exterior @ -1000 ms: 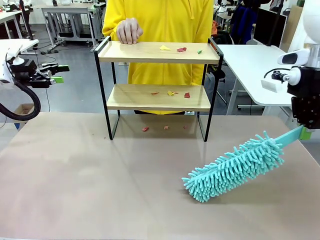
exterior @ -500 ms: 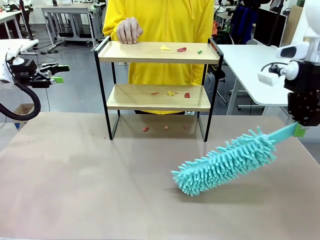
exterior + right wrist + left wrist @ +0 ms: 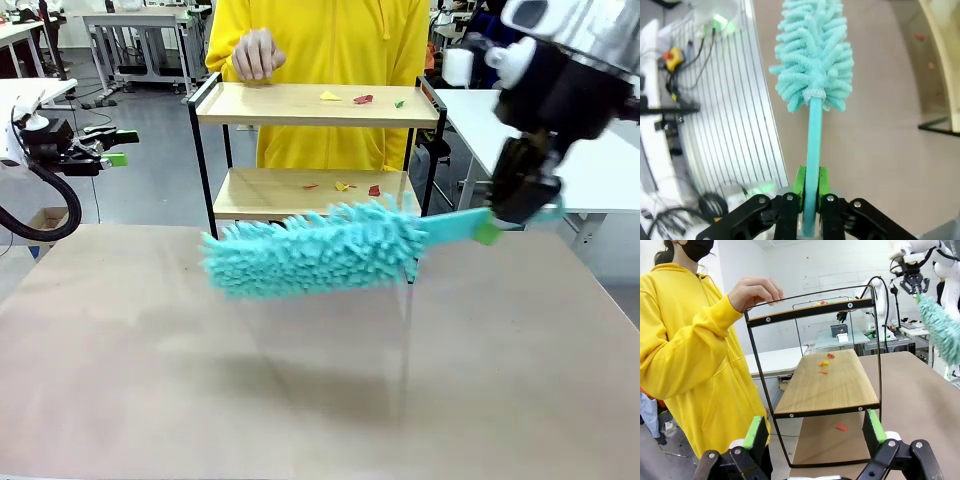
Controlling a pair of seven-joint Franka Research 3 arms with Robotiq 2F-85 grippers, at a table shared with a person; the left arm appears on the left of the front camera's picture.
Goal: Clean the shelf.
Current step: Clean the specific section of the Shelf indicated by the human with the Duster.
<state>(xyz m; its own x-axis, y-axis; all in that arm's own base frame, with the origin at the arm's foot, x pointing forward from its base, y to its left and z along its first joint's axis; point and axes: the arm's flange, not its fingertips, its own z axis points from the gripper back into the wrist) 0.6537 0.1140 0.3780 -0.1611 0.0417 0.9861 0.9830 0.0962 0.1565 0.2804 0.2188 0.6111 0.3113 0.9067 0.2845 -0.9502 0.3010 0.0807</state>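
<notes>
**Duster level with the lower board, well in front of the frame**

The shelf (image 3: 300,105) stands at the middle of the table's (image 3: 150,400) far edge, with paper scraps (image 3: 343,186) on both boards; the right gripper (image 3: 490,230) is pinched on the handle of the teal duster (image 3: 310,250), whose head hangs sideways in front of the lower board; the left gripper (image 3: 112,152) sits spread and empty beyond the table's left edge.

The risk is the handle or head catching the shelf's right front leg (image 3: 418,215) and shoving the light rack; a sweep could also just flick scraps onto the table.

The person's hand (image 3: 257,55) is at the top board's back left corner, possibly touching the rail; the duster hides the lower board's front edge but does not touch it.
</notes>
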